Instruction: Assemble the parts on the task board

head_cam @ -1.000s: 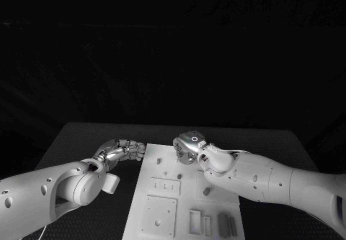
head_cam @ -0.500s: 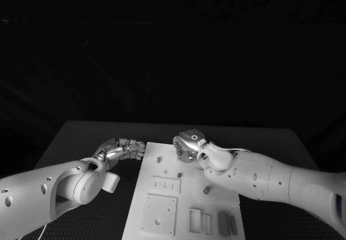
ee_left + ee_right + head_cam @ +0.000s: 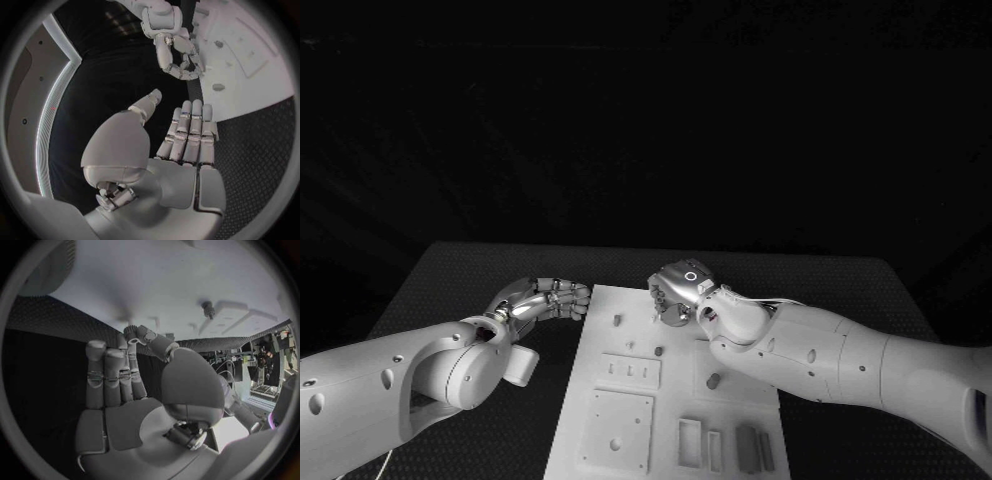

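Parts [image 3: 617, 320] are small, stiff pegs standing on the task board [image 3: 625, 420], probably light and slippery; pinch them near the top. Left hand [image 3: 545, 300] has bent, close-set fingers, holding nothing, just beside the board edge. Right hand [image 3: 678, 290] hovers above a peg; its wrist view shows mostly closed, empty fingers [image 3: 103, 375], which the head view perhaps hides.

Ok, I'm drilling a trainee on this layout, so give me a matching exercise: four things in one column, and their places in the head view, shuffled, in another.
Things:
1. left hand
2. right hand
3. large square with a centre hole
4. peg

Places:
A. over the far end of the task board
B. on the board's near left part
C. over the black table, just off the board's far left corner
D. standing on the board by its far left edge

Pairs: 1-C, 2-A, 3-B, 4-D.
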Motion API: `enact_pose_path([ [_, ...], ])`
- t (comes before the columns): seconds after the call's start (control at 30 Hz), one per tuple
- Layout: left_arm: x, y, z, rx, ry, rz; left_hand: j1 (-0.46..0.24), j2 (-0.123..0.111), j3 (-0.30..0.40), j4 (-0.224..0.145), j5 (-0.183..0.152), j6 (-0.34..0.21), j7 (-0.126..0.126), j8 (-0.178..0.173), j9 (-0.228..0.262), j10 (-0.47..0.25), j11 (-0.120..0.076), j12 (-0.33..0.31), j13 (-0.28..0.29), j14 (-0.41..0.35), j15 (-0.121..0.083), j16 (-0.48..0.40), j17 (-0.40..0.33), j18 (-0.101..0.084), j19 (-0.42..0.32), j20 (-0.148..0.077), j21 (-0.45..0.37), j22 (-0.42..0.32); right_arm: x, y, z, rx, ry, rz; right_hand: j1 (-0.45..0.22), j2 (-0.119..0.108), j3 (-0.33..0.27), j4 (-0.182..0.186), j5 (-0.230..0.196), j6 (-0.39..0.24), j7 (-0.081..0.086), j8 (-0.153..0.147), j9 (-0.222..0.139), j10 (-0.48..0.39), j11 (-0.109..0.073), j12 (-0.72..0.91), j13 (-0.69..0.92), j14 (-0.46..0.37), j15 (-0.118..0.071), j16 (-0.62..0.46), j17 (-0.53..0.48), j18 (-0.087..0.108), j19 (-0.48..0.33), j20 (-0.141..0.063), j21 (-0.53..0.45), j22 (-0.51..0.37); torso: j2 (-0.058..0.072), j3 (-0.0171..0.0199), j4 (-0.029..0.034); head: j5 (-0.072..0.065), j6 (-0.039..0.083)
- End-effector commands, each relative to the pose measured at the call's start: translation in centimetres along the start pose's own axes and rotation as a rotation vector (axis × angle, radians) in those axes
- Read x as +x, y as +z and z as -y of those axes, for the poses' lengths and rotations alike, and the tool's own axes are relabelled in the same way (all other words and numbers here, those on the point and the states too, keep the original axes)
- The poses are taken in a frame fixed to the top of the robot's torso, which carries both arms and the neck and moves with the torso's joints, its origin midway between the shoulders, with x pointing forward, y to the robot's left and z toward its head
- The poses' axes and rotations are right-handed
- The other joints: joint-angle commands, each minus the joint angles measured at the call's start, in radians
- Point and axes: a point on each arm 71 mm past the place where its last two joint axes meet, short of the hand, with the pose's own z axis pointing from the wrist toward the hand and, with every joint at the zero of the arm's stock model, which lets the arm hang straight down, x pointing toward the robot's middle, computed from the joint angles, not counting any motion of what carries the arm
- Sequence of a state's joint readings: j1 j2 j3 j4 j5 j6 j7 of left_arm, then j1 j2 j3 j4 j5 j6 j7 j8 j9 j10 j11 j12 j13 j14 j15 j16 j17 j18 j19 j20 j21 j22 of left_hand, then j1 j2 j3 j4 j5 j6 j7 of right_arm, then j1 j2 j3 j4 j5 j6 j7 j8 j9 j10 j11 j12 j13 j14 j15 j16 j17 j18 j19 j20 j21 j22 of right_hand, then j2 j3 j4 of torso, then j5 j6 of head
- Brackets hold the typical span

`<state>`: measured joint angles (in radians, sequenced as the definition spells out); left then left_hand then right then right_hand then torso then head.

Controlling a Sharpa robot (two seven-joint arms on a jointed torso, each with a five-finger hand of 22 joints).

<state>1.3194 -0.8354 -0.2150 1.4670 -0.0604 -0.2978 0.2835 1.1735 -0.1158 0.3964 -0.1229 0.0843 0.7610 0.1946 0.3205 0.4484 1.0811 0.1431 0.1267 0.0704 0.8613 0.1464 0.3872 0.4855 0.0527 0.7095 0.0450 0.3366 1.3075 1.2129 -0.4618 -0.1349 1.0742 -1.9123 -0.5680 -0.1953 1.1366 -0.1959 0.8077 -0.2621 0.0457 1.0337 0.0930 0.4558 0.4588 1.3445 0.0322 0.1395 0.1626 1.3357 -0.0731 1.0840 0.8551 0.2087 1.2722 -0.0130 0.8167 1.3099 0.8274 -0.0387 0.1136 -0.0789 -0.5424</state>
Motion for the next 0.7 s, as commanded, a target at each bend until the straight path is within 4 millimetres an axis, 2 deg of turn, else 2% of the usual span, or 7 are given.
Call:
enact_pose_path([
  [0.03, 0.15, 0.01, 0.16, 0.01, 0.001, -0.014, -0.01, -0.001, -0.001, -0.007, -0.007, 0.002, 0.004, -0.003, -0.002, 0.002, 0.003, -0.005, -0.001, 0.001, 0.003, -0.004, -0.001, 0.02, 0.006, 0.003, -0.004, 0.015, 0.12, -0.04, 0.1, 0.005, -0.018, -0.01, 0.019, 0.008, 0.006, 0.001, 0.003, 0.008, 0.0, -0.002, 0.001, 0.037, -0.012, 0.007, 0.107, -0.011, -0.017, 0.005, -0.002, 0.053, 0.002, -0.013, 0.007, 0.018, 0.001, 0.0, -0.0002, 0.0, 0.0],
  [0.23, 0.16, 0.01, 0.16, 0.01, 0.001, -0.014, -0.011, -0.001, 0.0, -0.008, -0.007, 0.002, 0.004, -0.003, -0.002, 0.002, 0.003, -0.006, -0.001, 0.001, 0.003, -0.004, -0.001, 0.021, 0.006, 0.003, -0.004, 0.015, 0.19, 0.0, 0.18, 0.008, 0.002, -0.016, 0.016, 0.006, 0.007, 0.004, 0.003, 0.007, 0.0, -0.003, 0.001, 0.036, -0.011, 0.006, 0.11, -0.012, -0.016, 0.006, -0.002, 0.053, 0.002, -0.012, 0.007, 0.017, 0.002, -0.0009, 0.0009, -0.002, 0.002],
  [0.3, 0.17, 0.02, 0.16, 0.009, 0.001, -0.014, -0.011, -0.001, 0.0, -0.008, -0.007, 0.002, 0.004, -0.003, -0.002, 0.002, 0.003, -0.006, -0.001, 0.001, 0.003, -0.004, 0.0, 0.021, 0.006, 0.003, -0.004, 0.016, 0.32, 0.07, 0.22, 0.014, 0.031, -0.03, 0.01, -0.007, 0.013, 0.014, 0.003, -0.008, 0.006, -0.014, 0.001, 0.021, -0.005, -0.005, 0.113, -0.02, -0.011, -0.001, -0.007, 0.053, -0.009, -0.008, 0.002, 0.015, 0.002, -0.0007, 0.0001, -0.001, 0.002],
  [0.43, 0.16, 0.02, 0.15, 0.009, 0.001, -0.013, -0.012, -0.002, 0.001, -0.009, -0.007, 0.002, 0.004, -0.004, -0.002, 0.002, 0.003, -0.006, -0.001, 0.001, 0.003, -0.005, 0.0, 0.021, 0.006, 0.003, -0.004, 0.016, 0.42, 0.1, 0.39, 0.024, 0.059, -0.039, -0.021, -0.093, 0.016, 0.054, 0.002, -0.111, 0.049, -0.076, -0.021, -0.09, 0.035, -0.073, 0.092, -0.026, 0.031, -0.02, -0.024, 0.052, -0.021, 0.0, -0.008, 0.011, 0.002, -0.0008, 0.0001, -0.001, 0.002],
  [0.5, 0.13, 0.0, 0.14, 0.007, 0.002, -0.011, -0.013, -0.002, 0.001, -0.01, -0.007, 0.001, 0.004, -0.004, -0.002, 0.001, 0.004, -0.007, -0.001, 0.0, 0.003, -0.005, 0.0, 0.021, 0.006, 0.003, -0.004, 0.016, 0.45, 0.08, 0.56, 0.031, 0.057, -0.04, -0.033, -0.101, -0.02, 0.044, 0.003, -0.167, 0.073, -0.107, -0.034, -0.165, 0.066, -0.078, 0.071, -0.02, 0.056, -0.015, -0.026, 0.048, -0.022, 0.006, -0.006, 0.013, 0.002, -0.001, 0.0001, -0.001, 0.002],
  [0.53, 0.1, 0.0, 0.14, 0.007, 0.002, -0.01, -0.014, -0.002, 0.002, -0.01, -0.007, 0.001, 0.004, -0.004, -0.002, 0.001, 0.004, -0.007, -0.001, 0.0, 0.003, -0.005, 0.0, 0.021, 0.006, 0.003, -0.004, 0.016, 0.44, 0.05, 0.71, 0.036, 0.058, -0.036, -0.043, -0.102, -0.037, 0.041, 0.001, -0.177, 0.077, -0.112, -0.036, -0.182, 0.069, -0.079, 0.064, -0.021, 0.064, -0.014, -0.027, 0.048, -0.024, 0.008, -0.006, 0.013, 0.002, -0.001, 0.0001, -0.001, 0.002],
  [0.7, -0.03, -0.05, 0.13, 0.007, 0.003, -0.005, -0.015, -0.003, 0.002, -0.011, -0.007, 0.001, 0.005, -0.004, -0.002, 0.001, 0.004, -0.007, -0.001, -0.001, 0.003, -0.006, -0.001, 0.021, 0.006, 0.003, -0.004, 0.016, 0.21, -0.07, 0.99, 0.046, 0.073, -0.005, -0.083, -0.105, -0.111, 0.015, 0.003, -0.206, 0.071, -0.123, -0.04, -0.237, 0.086, -0.08, 0.042, -0.031, 0.076, -0.015, -0.031, 0.049, -0.035, 0.011, -0.013, 0.011, 0.002, -0.0011, 0.0004, -0.001, 0.002],
])
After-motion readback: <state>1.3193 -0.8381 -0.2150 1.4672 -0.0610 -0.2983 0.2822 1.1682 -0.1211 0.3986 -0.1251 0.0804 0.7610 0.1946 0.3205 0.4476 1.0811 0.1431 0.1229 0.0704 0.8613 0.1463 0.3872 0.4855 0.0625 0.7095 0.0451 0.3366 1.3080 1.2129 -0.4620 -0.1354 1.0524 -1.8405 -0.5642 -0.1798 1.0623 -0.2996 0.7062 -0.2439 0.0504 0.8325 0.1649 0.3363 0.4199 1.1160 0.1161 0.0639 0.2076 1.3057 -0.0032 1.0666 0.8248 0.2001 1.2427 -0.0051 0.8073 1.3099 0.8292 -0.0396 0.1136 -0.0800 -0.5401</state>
